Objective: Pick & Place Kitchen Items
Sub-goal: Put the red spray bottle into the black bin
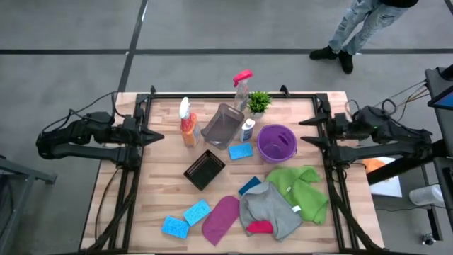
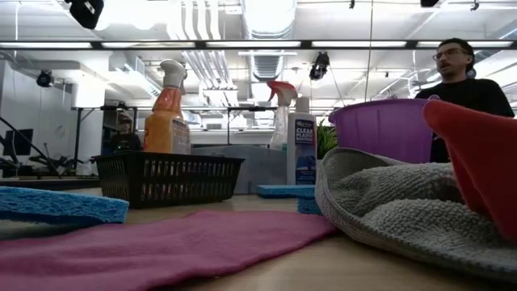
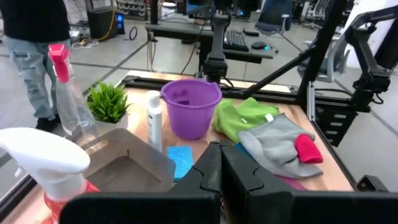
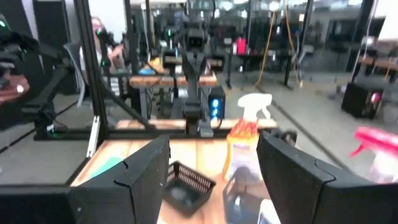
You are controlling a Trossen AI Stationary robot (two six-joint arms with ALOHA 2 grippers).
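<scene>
At the table's left edge the left gripper [image 1: 157, 136] waits with its jaws pressed together on nothing, its fingers [image 3: 205, 171] meeting in the wrist view. Opposite, at the right edge, the right gripper [image 1: 304, 132] is moving, jaws partly open and empty.

Between them the kitchen items lie scattered over the wooden table [image 1: 159, 191]. Toward the far side, an orange spray bottle [image 1: 187, 124] with a white trigger stands just beside a grey bin [image 1: 222, 126], and a clear spray bottle with a magenta trigger [image 1: 242, 86] stands near a small green potted plant [image 1: 259, 103]. A small white squeeze bottle [image 1: 247, 129] stands between the grey bin and a purple bucket [image 1: 276, 142]. One blue sponge [image 1: 241, 150] lies just in front of that bottle. A black mesh basket [image 1: 204, 168] sits near the middle.

Nearer the front, two more blue sponges [image 1: 185, 219] lie side by side, next to a magenta cloth [image 1: 220, 219]. A grey cloth [image 1: 269, 209] overlaps a green cloth [image 1: 303, 188], with a small red cloth [image 1: 260, 227] on the grey one and a dark blue sponge [image 1: 249, 185] partly tucked under it.

A person [image 1: 357, 28] stands on the floor beyond the table's far side.
</scene>
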